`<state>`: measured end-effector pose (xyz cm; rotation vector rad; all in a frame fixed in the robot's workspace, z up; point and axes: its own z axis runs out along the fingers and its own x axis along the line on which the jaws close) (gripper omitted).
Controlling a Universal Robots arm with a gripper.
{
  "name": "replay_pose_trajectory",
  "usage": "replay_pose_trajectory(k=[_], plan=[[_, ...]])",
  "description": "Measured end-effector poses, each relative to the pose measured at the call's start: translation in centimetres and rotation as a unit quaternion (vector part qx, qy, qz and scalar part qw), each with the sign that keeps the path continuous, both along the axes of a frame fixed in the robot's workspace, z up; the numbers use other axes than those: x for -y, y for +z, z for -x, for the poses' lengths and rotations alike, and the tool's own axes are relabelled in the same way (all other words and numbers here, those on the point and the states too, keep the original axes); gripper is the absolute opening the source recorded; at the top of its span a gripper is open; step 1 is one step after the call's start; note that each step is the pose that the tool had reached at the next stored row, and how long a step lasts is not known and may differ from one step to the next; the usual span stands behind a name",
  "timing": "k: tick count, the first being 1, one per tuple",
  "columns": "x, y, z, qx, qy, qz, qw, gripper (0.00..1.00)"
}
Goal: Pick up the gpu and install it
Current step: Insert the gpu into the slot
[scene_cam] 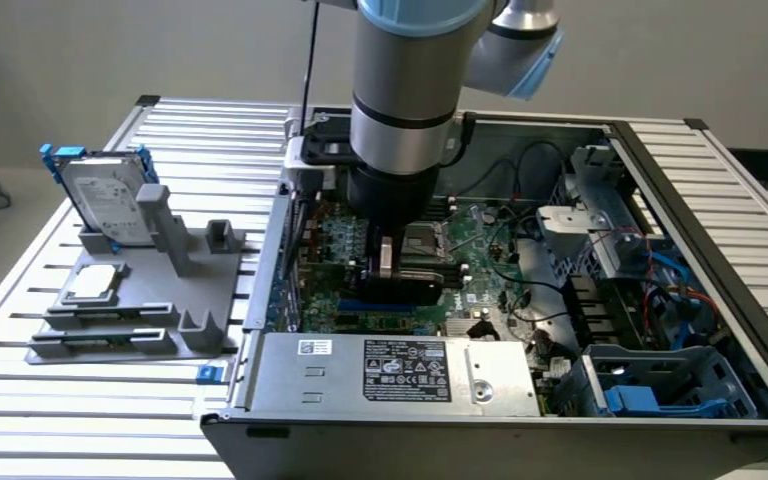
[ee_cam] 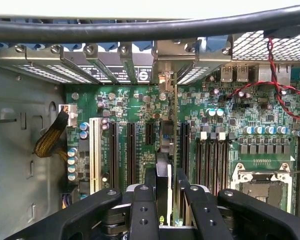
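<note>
case [scene_cam: 491,450]: top open | blocking: power supply box [scene_cam: 411,372], blue drive cage [scene_cam: 658,385], black cable [ee_cam: 140,29]

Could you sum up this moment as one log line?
claw: shut on gpu | position: inside computer case, over motherboard | gpu seated: cannot tell

The exterior view looks down into an open grey computer case [scene_cam: 491,450], whose green motherboard [ee_cam: 140,105] the wrist view faces closely.

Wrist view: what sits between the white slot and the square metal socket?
Rows of black slots, and among them the gpu, edge-on in the gripper. The wrist view shows it.
</note>
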<state>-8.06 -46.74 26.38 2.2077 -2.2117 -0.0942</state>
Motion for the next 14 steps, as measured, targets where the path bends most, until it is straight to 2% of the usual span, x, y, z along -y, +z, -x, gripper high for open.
replay_pose_trajectory(k=[6, 14], plan=[[0.00, -0.10, 0.00, 0.0000, 0.004, -0.0005, 1.0000, 0.27], [0.00, -0.40, -0.01, 0.0000, 0.007, -0.0030, 1.0000, 0.27]])
